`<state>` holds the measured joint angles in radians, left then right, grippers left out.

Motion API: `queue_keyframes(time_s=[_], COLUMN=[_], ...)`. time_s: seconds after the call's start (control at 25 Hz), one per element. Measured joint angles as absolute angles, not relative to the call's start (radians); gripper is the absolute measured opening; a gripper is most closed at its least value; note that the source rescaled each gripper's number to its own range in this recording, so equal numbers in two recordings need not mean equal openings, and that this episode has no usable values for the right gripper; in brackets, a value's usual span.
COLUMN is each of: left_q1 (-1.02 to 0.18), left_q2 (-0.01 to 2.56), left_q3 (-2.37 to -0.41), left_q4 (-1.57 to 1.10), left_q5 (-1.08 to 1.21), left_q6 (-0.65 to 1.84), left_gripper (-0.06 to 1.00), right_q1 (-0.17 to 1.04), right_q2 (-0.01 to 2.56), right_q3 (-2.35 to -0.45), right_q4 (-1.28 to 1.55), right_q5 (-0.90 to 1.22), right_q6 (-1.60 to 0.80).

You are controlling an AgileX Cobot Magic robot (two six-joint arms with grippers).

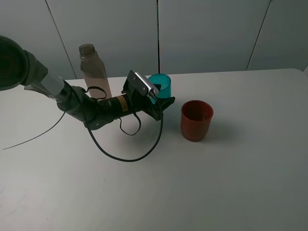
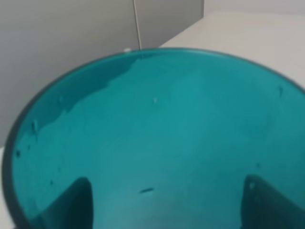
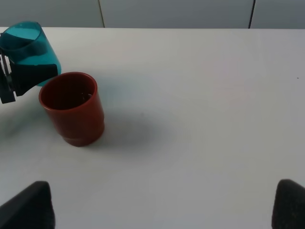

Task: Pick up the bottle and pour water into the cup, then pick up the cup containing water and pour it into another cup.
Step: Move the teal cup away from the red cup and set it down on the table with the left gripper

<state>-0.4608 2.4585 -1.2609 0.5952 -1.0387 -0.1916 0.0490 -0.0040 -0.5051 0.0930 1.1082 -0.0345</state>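
Last pour done, by the look of it: from the cup (image 1: 161, 84) into another cup (image 1: 197, 120). Grips the cup tight with the left pincer (image 1: 161, 102), one finger on each side of the teal wall, low down near the base. Holds it up off the table (image 1: 240, 183), leaning a little, mouth up. Hard to tell how much water sits inside. Finds another cup, the red-brown one, just past the fingertips and lower than the pincer, close to the teal cup but not touching it. Stands upright on the table, mouth wide open to the sky. So needs only a short trip down to the table, clear of the red cup, then an opening of the pincer to let the teal cup go. Leaves the bottle (image 1: 95, 72) back behind the wrist, standing beside the arm. Waits far off with the right pincer (image 3: 162, 207), fingers spread wide, nothing between them, so much farther from both cups than the left one.
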Motion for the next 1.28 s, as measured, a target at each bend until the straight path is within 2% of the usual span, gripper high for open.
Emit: queue_keyframes(time_s=[1.28], left_q1=[-0.419], left_q2=[2.49], left_q3=[-1.261], left_q4=[0.625], left_q5=[-1.012], left_q6=[-0.252], left_gripper=[0.07], right_q1=[0.049], right_q2=[-0.004], right_q3=[-0.505], right_q4=[0.093], right_q5=[1.108], right_q6=[-0.035])
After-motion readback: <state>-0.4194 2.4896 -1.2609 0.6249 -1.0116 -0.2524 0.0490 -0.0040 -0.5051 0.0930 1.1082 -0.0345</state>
